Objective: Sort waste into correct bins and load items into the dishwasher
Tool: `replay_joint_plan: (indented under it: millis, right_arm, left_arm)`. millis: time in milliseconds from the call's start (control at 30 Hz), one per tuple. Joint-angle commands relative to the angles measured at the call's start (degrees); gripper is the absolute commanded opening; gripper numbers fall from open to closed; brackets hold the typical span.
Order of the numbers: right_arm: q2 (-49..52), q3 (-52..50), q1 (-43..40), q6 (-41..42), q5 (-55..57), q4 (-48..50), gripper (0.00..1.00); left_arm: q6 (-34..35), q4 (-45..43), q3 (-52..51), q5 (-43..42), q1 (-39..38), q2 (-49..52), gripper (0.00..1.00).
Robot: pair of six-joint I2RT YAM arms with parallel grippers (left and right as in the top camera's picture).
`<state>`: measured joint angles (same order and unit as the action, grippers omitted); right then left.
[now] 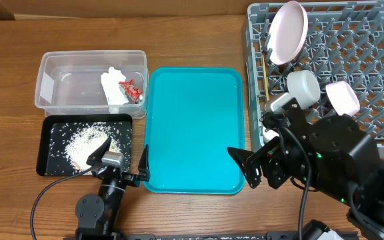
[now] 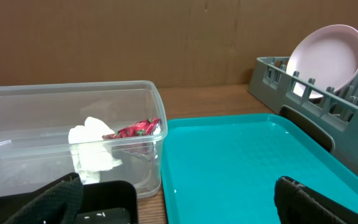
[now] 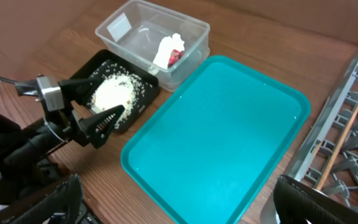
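Nearest, my left gripper (image 1: 121,160) hovers low at the near edge of the table (image 1: 12,40), its jaws spread wide with nothing between them. One finger sits over the near right corner of the black tray (image 1: 43,150) and the other over the near left corner of the teal tray (image 1: 192,127). My right gripper (image 1: 245,167) hangs at the teal tray's near right corner, likewise wide open and empty.

Just beyond my left fingers, the black tray holds a heap of rice scraps (image 1: 85,141), with loose grains scattered across the rest of it. Touching its far side is the clear tub (image 1: 45,80). Inside it, toward the right end, the crumpled tissue (image 1: 113,87) lies with the red-and-white wrapper (image 1: 132,90) against its right side.

The teal tray fills the middle, between the bins and the dish rack (image 1: 379,87) on the right. In the rack, the bowl (image 1: 303,87) and the cup (image 1: 342,98) sit side by side just past my right arm. The chopsticks (image 1: 262,73) lie along the rack's left edge. Farthest, the large plate (image 1: 287,32) stands tilted on edge in the rack's far left corner.
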<state>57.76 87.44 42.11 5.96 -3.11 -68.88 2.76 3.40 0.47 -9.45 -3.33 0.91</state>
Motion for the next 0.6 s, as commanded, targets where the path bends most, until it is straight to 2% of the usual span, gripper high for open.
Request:
replay_joint_plan:
  millis: [0,233,300,400,567]
  right_arm:
    - [-1.60,0.68,0.26,0.07,1.01,0.33,1.00]
    - [-8.26,0.66,0.24,-0.20,11.28,0.48,1.00]
    - [-10.60,0.50,-0.48,-2.75,13.88,1.44,1.00]
    - [-15.23,-2.38,-4.87,-8.02,12.50,6.23,1.00]
    - [-23.39,-14.49,-18.16,-9.03,4.09,16.26,1.00]
  left_arm:
    - [-0.90,0.02,-0.20,-0.66,0.37,-0.55,1.00]
    - [-0.90,0.02,-0.20,-0.66,0.37,-0.55,1.00]
    - [-0.90,0.02,-0.20,-0.66,0.37,-0.55,1.00]
    - [-0.92,0.02,-0.20,-0.66,0.37,-0.55,1.00]
    - [-0.90,0.02,-0.20,-0.66,0.37,-0.55,1.00]
